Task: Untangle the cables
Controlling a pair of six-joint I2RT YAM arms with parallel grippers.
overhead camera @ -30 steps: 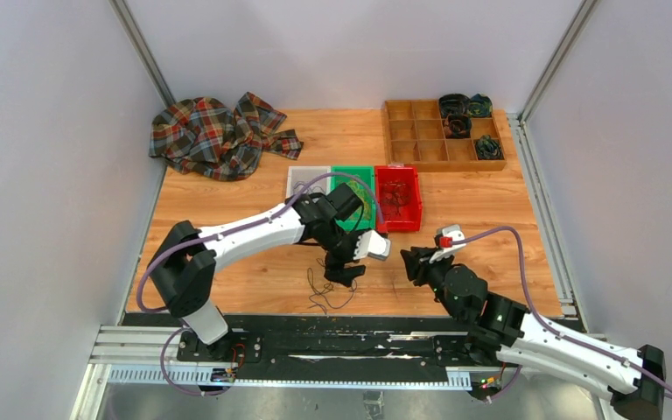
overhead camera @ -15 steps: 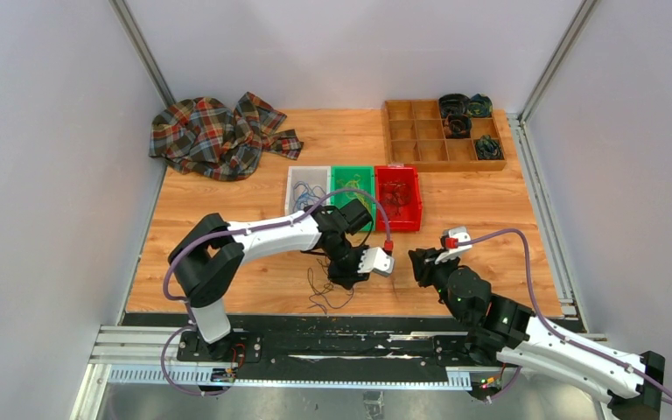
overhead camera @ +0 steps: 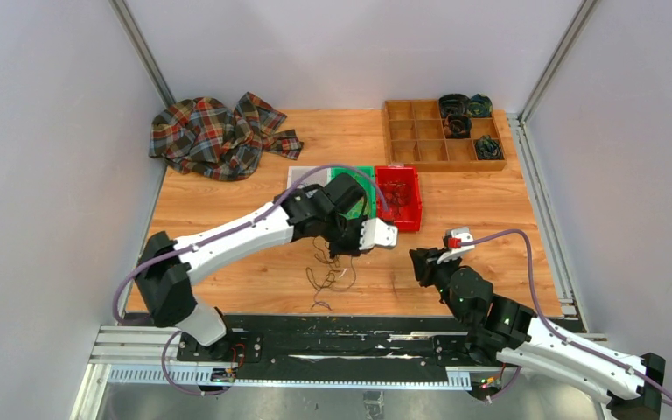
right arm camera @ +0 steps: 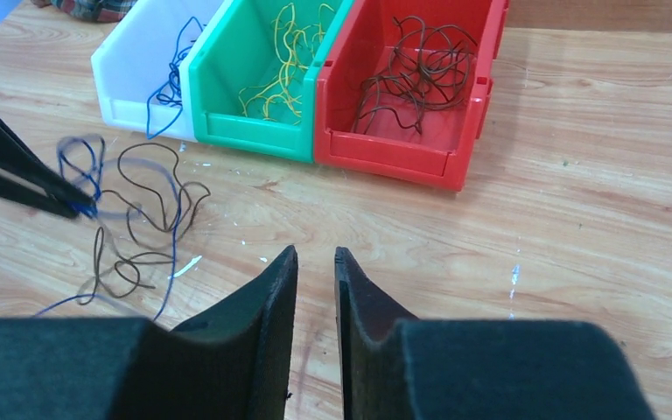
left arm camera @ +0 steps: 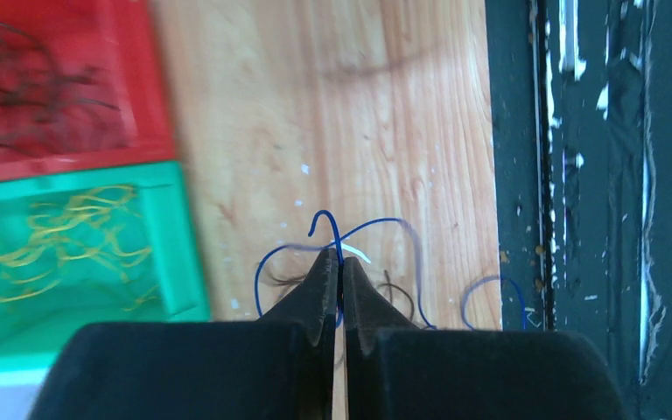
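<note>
A small tangle of blue and dark cables (overhead camera: 326, 273) lies on the wooden table (overhead camera: 227, 219) in front of the bins. My left gripper (left arm camera: 339, 257) is shut on a loop of the blue cable (left arm camera: 376, 220), which arcs out past its tips. The right wrist view shows that same pinch at the far left, with the blue cable (right arm camera: 79, 208) trailing down into the dark loops (right arm camera: 144, 219). My right gripper (right arm camera: 316, 254) hovers low over bare wood to the right of the tangle. Its jaws stand a narrow gap apart with nothing between them.
Three bins stand side by side behind the tangle: white (right arm camera: 127, 83) with blue wires, green (right arm camera: 254, 131) with yellow wires, red (right arm camera: 385, 153) with dark wires. A plaid cloth (overhead camera: 214, 136) lies back left, a wooden compartment tray (overhead camera: 442, 136) back right. A dark rail (left arm camera: 595, 210) runs along the table's near edge.
My left gripper closed on the blue cable and lifted it slightly toward the bins, leaving the tangle about where it was. The right arm has barely moved.
</note>
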